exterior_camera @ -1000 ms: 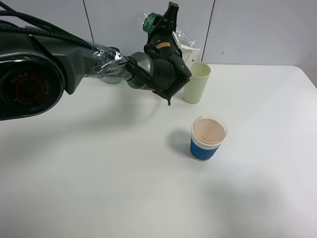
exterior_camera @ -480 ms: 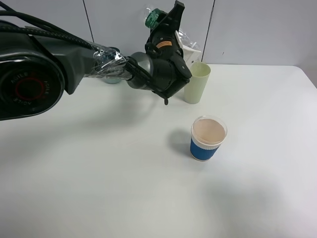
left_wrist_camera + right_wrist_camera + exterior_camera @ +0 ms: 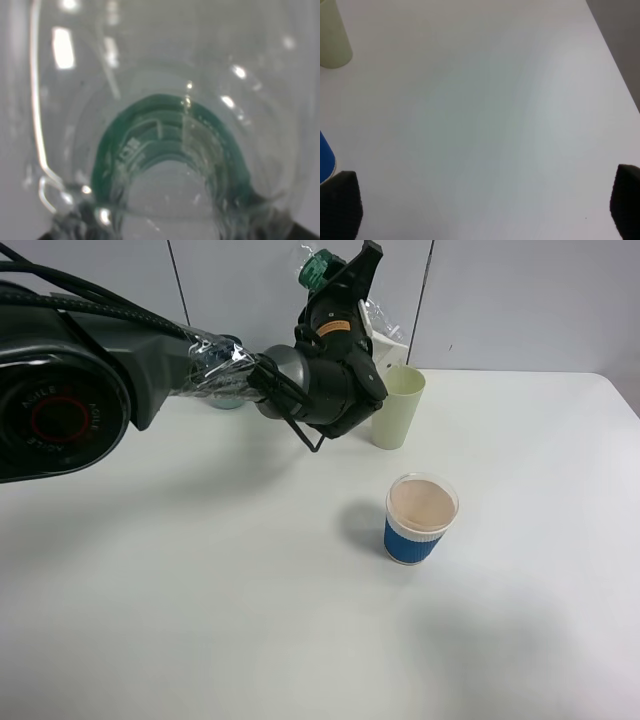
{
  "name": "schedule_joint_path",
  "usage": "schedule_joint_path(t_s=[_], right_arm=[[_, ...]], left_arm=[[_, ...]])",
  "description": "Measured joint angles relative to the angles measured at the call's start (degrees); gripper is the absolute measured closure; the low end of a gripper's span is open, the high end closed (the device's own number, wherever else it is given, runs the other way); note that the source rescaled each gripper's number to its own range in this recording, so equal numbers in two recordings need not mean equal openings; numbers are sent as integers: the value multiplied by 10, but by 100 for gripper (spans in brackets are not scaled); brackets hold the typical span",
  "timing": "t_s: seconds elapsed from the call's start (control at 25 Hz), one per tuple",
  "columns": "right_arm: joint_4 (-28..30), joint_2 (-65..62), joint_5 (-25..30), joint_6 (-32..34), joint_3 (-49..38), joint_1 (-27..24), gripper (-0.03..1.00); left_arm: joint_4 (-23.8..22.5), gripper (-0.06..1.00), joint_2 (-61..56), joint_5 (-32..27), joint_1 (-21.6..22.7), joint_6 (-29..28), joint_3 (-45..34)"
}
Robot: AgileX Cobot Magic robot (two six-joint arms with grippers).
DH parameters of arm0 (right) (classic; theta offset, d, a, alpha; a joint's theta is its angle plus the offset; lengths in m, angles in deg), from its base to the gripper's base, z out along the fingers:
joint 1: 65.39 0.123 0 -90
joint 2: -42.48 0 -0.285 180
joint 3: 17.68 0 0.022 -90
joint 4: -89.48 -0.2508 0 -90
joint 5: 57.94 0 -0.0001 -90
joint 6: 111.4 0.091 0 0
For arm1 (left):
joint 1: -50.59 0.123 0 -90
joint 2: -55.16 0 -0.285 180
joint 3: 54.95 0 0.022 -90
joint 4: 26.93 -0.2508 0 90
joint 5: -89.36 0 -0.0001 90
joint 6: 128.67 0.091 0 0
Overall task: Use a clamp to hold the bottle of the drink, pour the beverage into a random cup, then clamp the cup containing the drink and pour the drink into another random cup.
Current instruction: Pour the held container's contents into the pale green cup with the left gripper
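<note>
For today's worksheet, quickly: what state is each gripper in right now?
Left gripper: shut on the clear bottle.
Right gripper: open, holding nothing.

Bottle (image 3: 316,268) raised, perhaps empty, blue cup (image 3: 421,519) full

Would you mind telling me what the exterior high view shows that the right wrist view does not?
Only the exterior high view shows the left hand gripping the clear, green-labelled bottle above the table, and the pinkish drink in the blue cup. Only the right wrist view shows the right hand, fingertips wide apart. Both show the pale green cup, the blue cup and the white table.
</note>
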Motion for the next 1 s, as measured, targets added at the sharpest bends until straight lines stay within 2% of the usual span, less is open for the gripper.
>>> schedule_joint_path(t_s=[0.2, 0.76, 0.88, 1.0], right_arm=[[0, 0, 0, 0, 0, 0, -3], [0, 0, 0, 0, 0, 0, -3], [0, 0, 0, 0, 0, 0, -3], [0, 0, 0, 0, 0, 0, -3]], left_arm=[[-5, 94, 0, 0, 0, 6, 0], [-54, 94, 0, 0, 0, 10, 0], [-35, 94, 0, 0, 0, 10, 0], [7, 94, 0, 0, 0, 10, 0]])
